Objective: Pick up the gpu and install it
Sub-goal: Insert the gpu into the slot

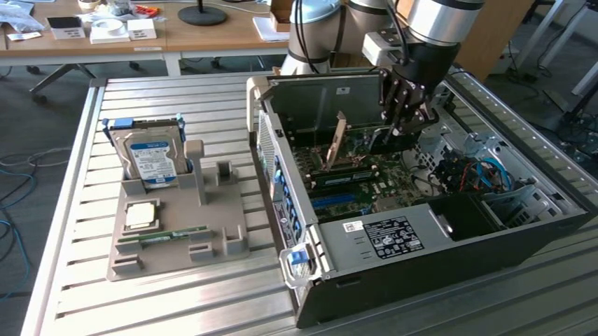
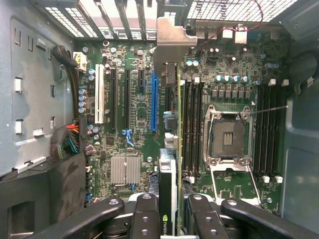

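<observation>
1. Gripped gpu (image 2: 168, 189) edge-on between fingers (image 2: 144, 219) of end effector (image 2: 172, 221), jaws partly closed on card's two flat faces.
2. Hung inside open PC case (image 1: 421, 280), over motherboard (image 2: 129, 124), just beside long blue slot (image 2: 153, 99); silver bracket (image 2: 172, 40) toward rear vents. Couldn't tell if seated.
3. Judged light, stiff, thin; fragile at components and contact edge, probably slick on smooth face.
4. Judged best hold: flat faces near upper edge, mid-length, clear of contacts.
</observation>
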You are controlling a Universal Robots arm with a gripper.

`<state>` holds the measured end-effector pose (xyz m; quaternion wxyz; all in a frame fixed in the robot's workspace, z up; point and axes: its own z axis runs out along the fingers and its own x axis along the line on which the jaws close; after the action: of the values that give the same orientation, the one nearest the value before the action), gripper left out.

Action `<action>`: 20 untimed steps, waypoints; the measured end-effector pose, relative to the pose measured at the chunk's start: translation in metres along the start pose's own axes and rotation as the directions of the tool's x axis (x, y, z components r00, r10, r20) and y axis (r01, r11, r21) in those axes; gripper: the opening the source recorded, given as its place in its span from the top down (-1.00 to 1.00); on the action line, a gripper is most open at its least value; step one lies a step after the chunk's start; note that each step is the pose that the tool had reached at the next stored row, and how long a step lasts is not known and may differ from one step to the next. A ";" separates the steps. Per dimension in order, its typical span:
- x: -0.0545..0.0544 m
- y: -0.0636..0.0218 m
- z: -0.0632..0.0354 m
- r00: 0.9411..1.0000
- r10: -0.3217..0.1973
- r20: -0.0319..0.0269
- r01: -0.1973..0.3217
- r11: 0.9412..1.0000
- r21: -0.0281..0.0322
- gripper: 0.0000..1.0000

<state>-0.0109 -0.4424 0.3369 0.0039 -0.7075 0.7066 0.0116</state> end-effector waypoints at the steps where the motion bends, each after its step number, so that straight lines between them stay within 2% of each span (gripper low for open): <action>1: 0.000 0.0000 0.0001 1.000 0.000 0.000 0.000 1.000 0.000 0.47; 16: 0.000 0.0000 0.0011 1.000 0.000 0.000 0.000 1.000 0.000 0.47; 20: 0.000 0.0034 0.0056 1.000 0.000 0.001 0.000 1.000 0.008 0.47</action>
<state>-0.0144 -0.4424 0.3314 0.0070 -0.7075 0.7066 0.0093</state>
